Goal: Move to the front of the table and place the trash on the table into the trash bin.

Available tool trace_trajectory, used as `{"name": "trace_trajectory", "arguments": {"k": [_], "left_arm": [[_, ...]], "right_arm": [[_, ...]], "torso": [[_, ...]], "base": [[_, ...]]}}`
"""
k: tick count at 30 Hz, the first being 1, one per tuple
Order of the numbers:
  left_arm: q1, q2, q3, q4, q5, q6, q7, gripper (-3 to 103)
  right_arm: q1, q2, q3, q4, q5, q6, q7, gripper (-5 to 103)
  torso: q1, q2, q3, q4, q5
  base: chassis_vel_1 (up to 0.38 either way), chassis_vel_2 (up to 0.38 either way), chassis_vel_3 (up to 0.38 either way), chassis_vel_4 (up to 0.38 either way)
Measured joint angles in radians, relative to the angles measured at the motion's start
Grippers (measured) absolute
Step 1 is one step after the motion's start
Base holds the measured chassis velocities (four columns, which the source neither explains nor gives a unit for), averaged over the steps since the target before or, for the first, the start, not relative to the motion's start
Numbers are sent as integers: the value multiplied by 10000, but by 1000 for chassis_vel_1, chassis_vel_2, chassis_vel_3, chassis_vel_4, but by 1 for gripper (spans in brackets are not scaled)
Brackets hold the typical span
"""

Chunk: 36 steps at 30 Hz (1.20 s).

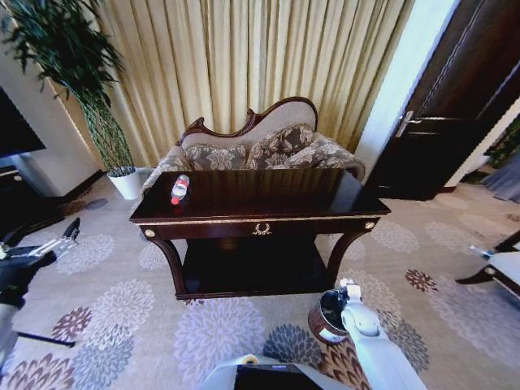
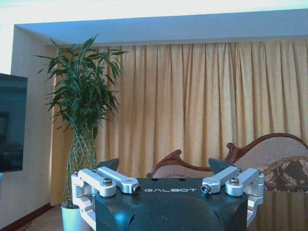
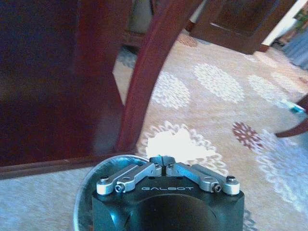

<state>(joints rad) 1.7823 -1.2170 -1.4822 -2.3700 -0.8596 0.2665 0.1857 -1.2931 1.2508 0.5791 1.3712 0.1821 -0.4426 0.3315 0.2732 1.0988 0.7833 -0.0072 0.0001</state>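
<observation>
i see the wide dark glossy wooden table (image 1: 268, 195) on flowered carpet (image 1: 122, 309); clear red-capped bottle (image 1: 179, 189) at its 9 o'clock end. right gripper (image 1: 348, 286) pinched empty above the round brown bin (image 1: 327, 318). left gripper (image 1: 69, 231) spread, empty.

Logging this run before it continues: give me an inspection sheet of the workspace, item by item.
Surface: dark glossy table, top mostly bare.
Job's things: plastic bottle with red cap lying near the table's left end; brown trash bin on the carpet by the table's right front leg.
Clutter: nothing seen.
Grippers: left gripper open, held out to the robot's left, away from the table; right gripper shut, over the trash bin's rim.
Cables: nothing seen.
Surroundings: patterned sofa behind the table, potted plant to the left, curtains behind, dark door to the right, flowered carpet.
</observation>
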Motion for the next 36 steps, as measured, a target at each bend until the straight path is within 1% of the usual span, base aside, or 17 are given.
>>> {"name": "trace_trajectory", "arguments": {"k": [2, 3, 4, 7, 8, 9, 11, 12, 14, 15, 18, 19, 21, 25, 28, 32, 36], "left_arm": [[0, -17, 3, -2, 2, -2, 0, 100], [0, -42, 7, -19, 3, -2, 1, 100], [0, -42, 7, -19, 3, -2, 1, 100], [9, -102, -3, -58, 3, -7, 6, 100], [9, -102, -3, -58, 3, -7, 6, 100], [14, -114, -9, -63, 3, -14, 10, 100], [17, -125, -12, -68, 3, -24, 12, 100], [19, -136, -15, -81, 3, -35, 12, 100], [23, -139, -18, -97, 1, -40, 14, 100], [23, -139, -18, -97, 1, -40, 14, 100], [-1, -135, 24, -126, 8, -46, -15, 100], [-1, -135, 24, -126, 8, -46, -15, 100], [-14, -129, 75, -187, 11, -47, -140, 100], [-25, -74, 51, -211, -17, -48, -241, 100], [-28, -55, 20, -193, -42, -48, -254, 100], [-42, -71, 42, -206, -38, -47, -256, 100], [-58, -91, 91, -265, -10, -35, -253, 100]], "right_arm": [[120, 29, 1, -206, -100, 41, 58, 0], [258, 55, 4, -412, -202, 78, 116, 10], [258, 55, 4, -412, -202, 78, 116, 10], [313, 36, -34, -361, -274, 72, 131, 27], [313, 36, -34, -361, -274, 72, 131, 27], [281, 23, -59, -242, -275, 65, 131, 32], [237, 15, -81, -111, -285, 79, 136, 32], [165, 14, -92, 130, -265, 227, 179, 43], [12, -25, -108, 797, 94, 738, 143, 48], [12, -25, -108, 797, 94, 738, 143, 48], [-328, -252, -228, 2894, 997, 1843, -517, 65], [-328, -252, -228, 2894, 997, 1843, -517, 65], [-436, -346, -365, 4182, 1461, 2319, -678, 76], [-588, -511, -514, 6199, 2185, 2580, -922, 91], [-733, -641, -597, 7189, 2469, 2835, -1132, 99], [-906, -773, -638, 7920, 2560, 2927, -1290, 100], [-1203, -905, -545, 8660, 2677, 2588, -1674, 100]], "torso": [[-1, 0, 0, 2, 0], [-1, 1, -1, 3, -1], [-1, 1, -1, 3, -1], [0, 0, 0, 2, -1], [0, 0, 0, 2, -1], [-1, 0, 0, 2, -1], [0, 0, 0, 2, -2], [0, 0, 0, 1, 0], [-1, 0, 0, 1, 0], [-1, 0, 0, 1, 0], [0, 0, 0, 3, -4], [0, 0, 0, 3, -4], [0, 0, 0, 3, -2], [-1, 0, -1, 3, -5], [-1, 1, -1, 2, -3], [-1, 1, -1, 2, -2], [0, 1, -1, 0, -1]], "base": [[0, 0, 0, 0], [0, 0, 0, 0], [0, 0, 0, 0], [0, 0, 0, 0], [0, 0, 0, 0], [0, 0, 0, 0], [0, 0, 0, 0], [0, 0, 0, 0], [0, 0, 0, 0], [0, 0, 0, 0], [0, 0, 0, 0], [0, 0, 0, 0], [0, 0, 0, 0], [0, 0, 0, 0], [0, 0, 0, 0], [0, 0, 0, 0], [0, 0, 0, 0]]}}
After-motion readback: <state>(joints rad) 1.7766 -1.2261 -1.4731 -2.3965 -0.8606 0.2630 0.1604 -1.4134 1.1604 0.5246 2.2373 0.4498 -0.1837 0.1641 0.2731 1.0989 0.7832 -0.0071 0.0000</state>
